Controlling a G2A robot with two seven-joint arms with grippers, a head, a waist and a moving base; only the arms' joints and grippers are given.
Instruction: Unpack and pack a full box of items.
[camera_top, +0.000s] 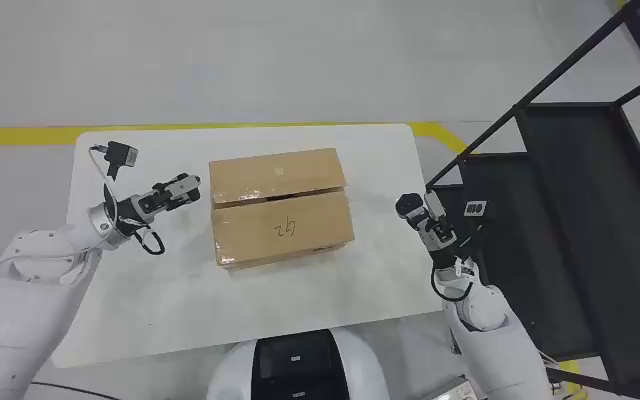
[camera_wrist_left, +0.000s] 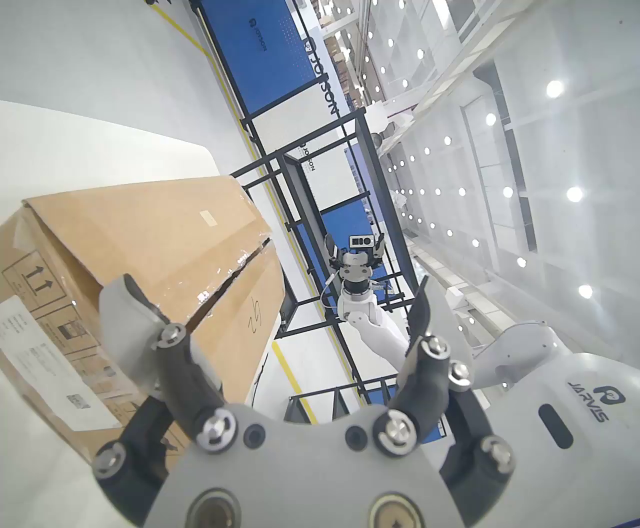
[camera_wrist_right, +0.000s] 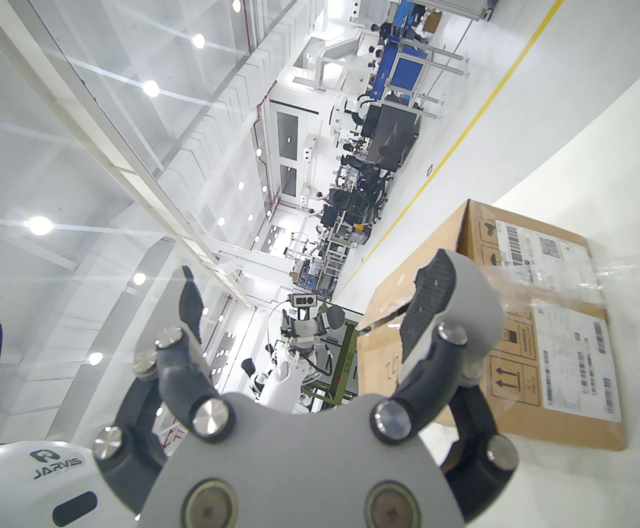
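Left pincer (camera_top: 190, 186) spread, right pincer (camera_top: 419, 203) spread, box (camera_top: 281, 206), long axis crosswise (flaps down)

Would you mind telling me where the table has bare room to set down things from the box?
The widest bare patch of table lies between the box and the near edge. A narrower strip runs behind the box to the far edge. It is tighter at the box's ends, where the left gripper and right gripper hover.
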